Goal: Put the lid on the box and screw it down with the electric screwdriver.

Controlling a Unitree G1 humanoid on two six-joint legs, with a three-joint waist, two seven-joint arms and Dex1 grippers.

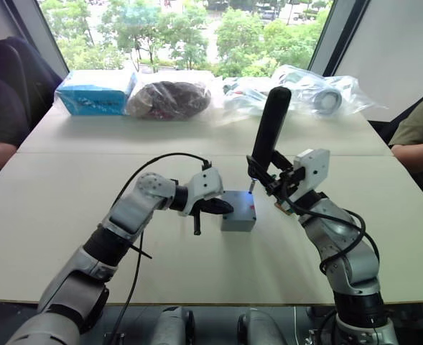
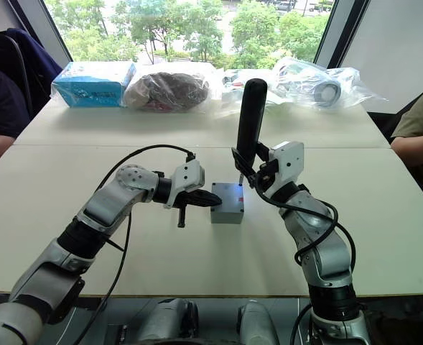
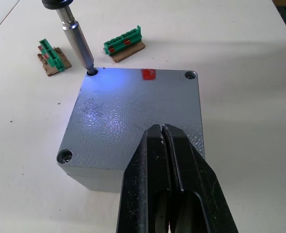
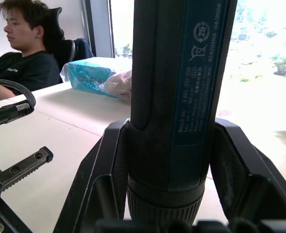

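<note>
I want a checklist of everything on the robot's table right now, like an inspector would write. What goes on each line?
Surface: pale table, two tops joined by a seam.
Job's things: lid sits on the box; electric screwdriver stands upright, its bit in a far corner screw hole, blue light on the lid.
Clutter: two green connector pieces beside the box; blue package and plastic-wrapped bundles at the far edge.
Grippers: left tool shut, tips resting on the lid; right tool shut on the screwdriver.
Cables: black cable looping along the left arm.
Surroundings: windows with trees; people seated on both sides.
</note>
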